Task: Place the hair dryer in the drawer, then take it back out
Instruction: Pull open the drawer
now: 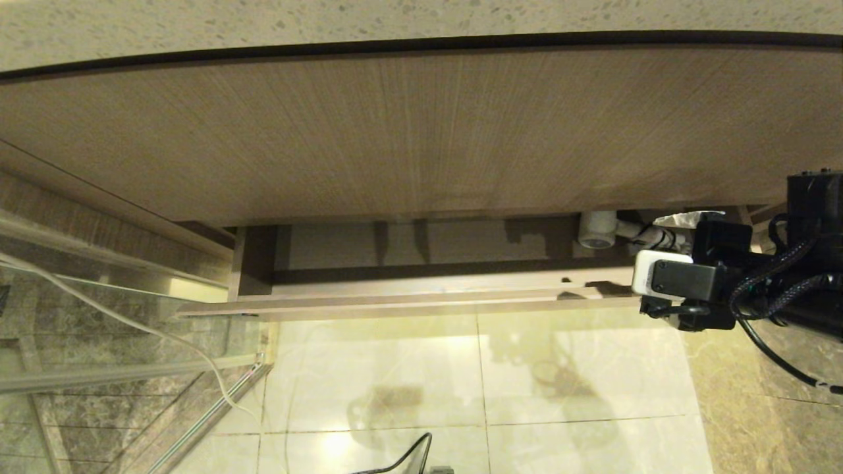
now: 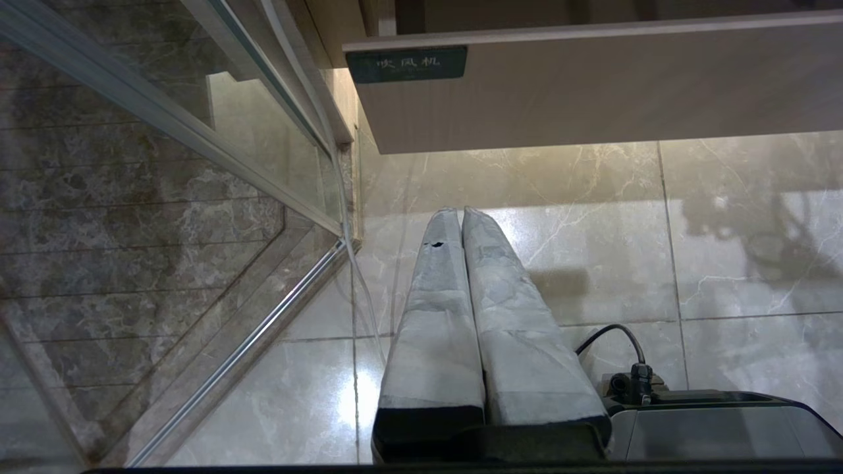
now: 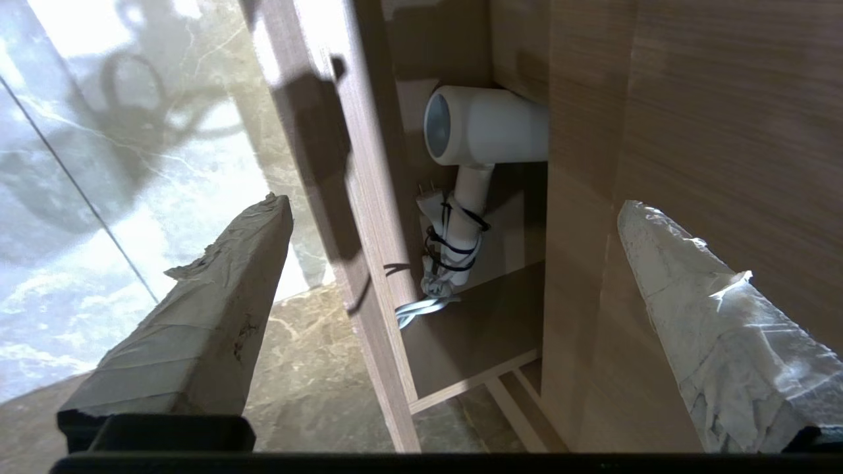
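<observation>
The drawer (image 1: 408, 306) stands pulled out below the tall wood-grain panel; its flat front (image 2: 593, 85) carries a small dark label. The white hair dryer (image 1: 598, 230) lies inside at the drawer's right end, barrel (image 3: 487, 125) partly under the panel, cord (image 3: 448, 243) wound round its handle. My right gripper (image 3: 451, 207) hovers open over that end, taped fingers (image 3: 224, 289) wide apart and clear of the dryer; one fingertip (image 1: 685, 220) shows beside the dryer. My left gripper (image 2: 456, 212) hangs shut and empty over the floor, in front of the drawer's left end.
A glass shower partition (image 1: 99, 316) with a metal rail stands at the left, and a thin white cable (image 1: 132, 322) runs along it. The speckled countertop (image 1: 395, 20) tops the wood panel (image 1: 395, 131). Glossy floor tiles (image 1: 461, 395) lie in front.
</observation>
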{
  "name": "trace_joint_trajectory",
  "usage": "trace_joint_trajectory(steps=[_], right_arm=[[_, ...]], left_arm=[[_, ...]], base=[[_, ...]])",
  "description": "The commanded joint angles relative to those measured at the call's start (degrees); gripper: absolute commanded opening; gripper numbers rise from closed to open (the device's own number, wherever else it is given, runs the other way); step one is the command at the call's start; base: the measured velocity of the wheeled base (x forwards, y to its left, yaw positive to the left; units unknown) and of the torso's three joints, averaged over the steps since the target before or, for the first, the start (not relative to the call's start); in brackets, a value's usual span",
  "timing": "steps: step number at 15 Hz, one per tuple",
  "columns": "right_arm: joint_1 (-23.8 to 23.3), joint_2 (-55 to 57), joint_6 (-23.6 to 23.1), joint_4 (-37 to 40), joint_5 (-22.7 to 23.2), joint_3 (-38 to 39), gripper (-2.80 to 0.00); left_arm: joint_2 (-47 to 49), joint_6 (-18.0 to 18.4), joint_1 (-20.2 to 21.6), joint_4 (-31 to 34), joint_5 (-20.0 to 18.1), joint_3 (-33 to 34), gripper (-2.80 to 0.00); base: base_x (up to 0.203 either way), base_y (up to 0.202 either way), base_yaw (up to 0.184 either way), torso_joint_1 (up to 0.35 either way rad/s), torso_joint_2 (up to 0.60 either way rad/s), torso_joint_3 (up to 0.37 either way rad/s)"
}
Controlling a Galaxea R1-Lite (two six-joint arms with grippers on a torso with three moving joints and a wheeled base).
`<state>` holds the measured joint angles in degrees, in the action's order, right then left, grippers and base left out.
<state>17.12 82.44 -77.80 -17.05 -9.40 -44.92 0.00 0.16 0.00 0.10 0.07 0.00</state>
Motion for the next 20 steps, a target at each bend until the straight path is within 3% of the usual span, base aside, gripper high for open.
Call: trace_joint_trajectory(steps=[1,5,6,13,17,20], right_arm=[[0.0,-1.1,-0.1,-0.1,-0.1,0.5,0.00],[-0.4,-3.4,0.6,0.0,-1.5,1.9,0.00],[-1.0,-4.0,0.5,0.8,-1.3,1.9,-2.80],[-3.7,-11.8,3.9,7.2,-5.0,5.0,-2.80],[-12.0,-14.4,5.8,9.9,-8.1,5.8,-2.80],[-21.8,-14.3,6.1,10.4,-8.3,6.0,-2.80]], left_arm=[[0.0,0.0,0.0,0.0,0.0,0.0,-2.80],[0.0,0.0,0.0,0.0,0.0,0.0,-2.80],[0.0,0.0,0.0,0.0,0.0,0.0,-2.80],[0.0,0.0,0.0,0.0,0.0,0.0,-2.80],[0.0,0.0,0.0,0.0,0.0,0.0,-2.80],[0.0,0.0,0.0,0.0,0.0,0.0,-2.80]], base=[[0.000,0.000,0.000,0.000,0.00,0.000],[0.000,0.000,0.000,0.000,0.00,0.000],[0.000,0.000,0.000,0.000,0.00,0.000],[0.000,0.000,0.000,0.000,0.00,0.000],[0.000,0.000,0.000,0.000,0.00,0.000],[0.000,0.000,0.000,0.000,0.00,0.000]])
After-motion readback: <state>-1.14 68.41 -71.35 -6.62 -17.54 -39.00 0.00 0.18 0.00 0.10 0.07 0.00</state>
